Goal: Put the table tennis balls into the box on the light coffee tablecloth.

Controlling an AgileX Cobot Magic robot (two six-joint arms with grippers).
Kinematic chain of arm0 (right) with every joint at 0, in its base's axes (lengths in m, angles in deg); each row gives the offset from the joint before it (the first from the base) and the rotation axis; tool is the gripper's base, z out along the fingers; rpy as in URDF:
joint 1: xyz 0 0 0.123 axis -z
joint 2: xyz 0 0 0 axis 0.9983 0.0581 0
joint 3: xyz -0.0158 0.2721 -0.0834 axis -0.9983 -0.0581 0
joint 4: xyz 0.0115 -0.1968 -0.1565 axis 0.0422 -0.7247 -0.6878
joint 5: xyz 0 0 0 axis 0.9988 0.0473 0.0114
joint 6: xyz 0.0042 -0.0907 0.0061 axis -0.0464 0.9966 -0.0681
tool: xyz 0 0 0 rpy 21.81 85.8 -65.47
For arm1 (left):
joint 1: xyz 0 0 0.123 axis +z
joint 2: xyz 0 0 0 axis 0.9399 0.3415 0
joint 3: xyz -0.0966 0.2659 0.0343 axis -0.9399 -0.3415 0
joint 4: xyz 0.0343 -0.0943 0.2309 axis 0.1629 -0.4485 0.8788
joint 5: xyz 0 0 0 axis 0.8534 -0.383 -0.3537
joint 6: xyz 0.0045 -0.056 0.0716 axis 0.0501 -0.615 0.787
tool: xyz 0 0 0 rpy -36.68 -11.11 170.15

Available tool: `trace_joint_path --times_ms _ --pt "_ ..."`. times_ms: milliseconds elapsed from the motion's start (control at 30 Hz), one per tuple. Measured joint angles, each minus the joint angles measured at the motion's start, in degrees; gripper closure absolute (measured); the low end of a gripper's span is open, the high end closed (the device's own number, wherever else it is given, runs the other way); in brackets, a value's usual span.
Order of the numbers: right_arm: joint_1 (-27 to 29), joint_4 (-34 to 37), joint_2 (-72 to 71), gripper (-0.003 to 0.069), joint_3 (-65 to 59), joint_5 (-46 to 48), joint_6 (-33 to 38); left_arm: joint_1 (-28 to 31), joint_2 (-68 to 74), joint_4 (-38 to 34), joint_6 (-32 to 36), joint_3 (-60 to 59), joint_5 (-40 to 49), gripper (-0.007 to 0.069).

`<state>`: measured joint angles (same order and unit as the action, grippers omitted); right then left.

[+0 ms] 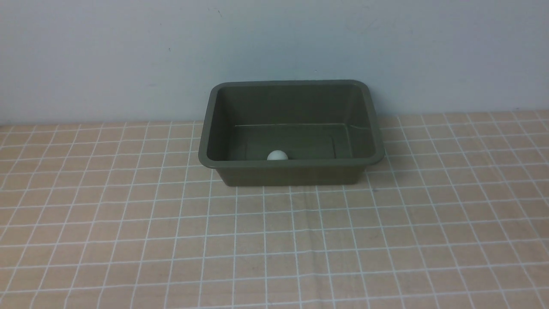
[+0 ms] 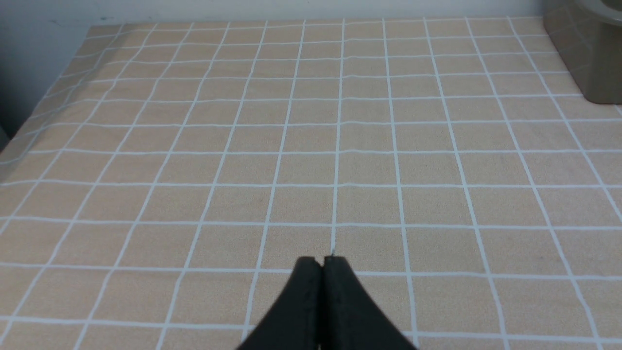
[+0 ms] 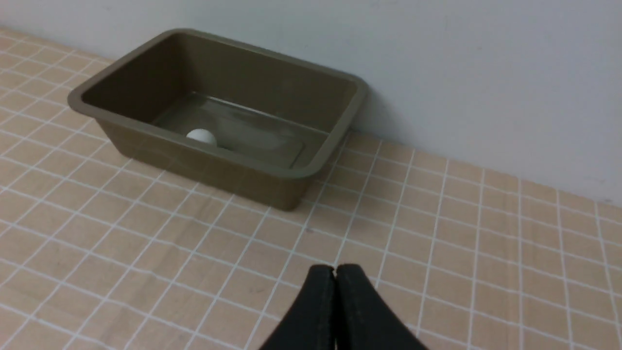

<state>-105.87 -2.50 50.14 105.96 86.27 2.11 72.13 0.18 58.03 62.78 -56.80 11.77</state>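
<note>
- Front view: the white ball [image 1: 277,155] lies inside the green box [image 1: 291,175], against its near side, slightly left of centre. The box stands on the checked cloth [image 1: 274,249], long axis running left to right. No arm shows.
- Left wrist view: the left tool [image 2: 321,266] has its jaws pressed together, empty, over bare cloth, well apart from the box corner.
- Right wrist view: the right tool [image 3: 335,273], jaws together and empty, faces the box with the ball inside. This arm looks nearer.
</note>
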Motion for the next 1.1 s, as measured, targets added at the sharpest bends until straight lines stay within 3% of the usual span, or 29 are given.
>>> trace_joint_path --times_ms 267,1100 --pt "0.0 2.5 -1.2 0.0676 -9.0 -5.2 0.0 0.0 0.0 0.0 0.0 0.0 0.0 0.0693" --pt "0.8 2.6 -1.3 0.0676 -9.6 -5.9 -0.2 0.0 0.0 0.0 0.0 0.0 0.0 0.0693"
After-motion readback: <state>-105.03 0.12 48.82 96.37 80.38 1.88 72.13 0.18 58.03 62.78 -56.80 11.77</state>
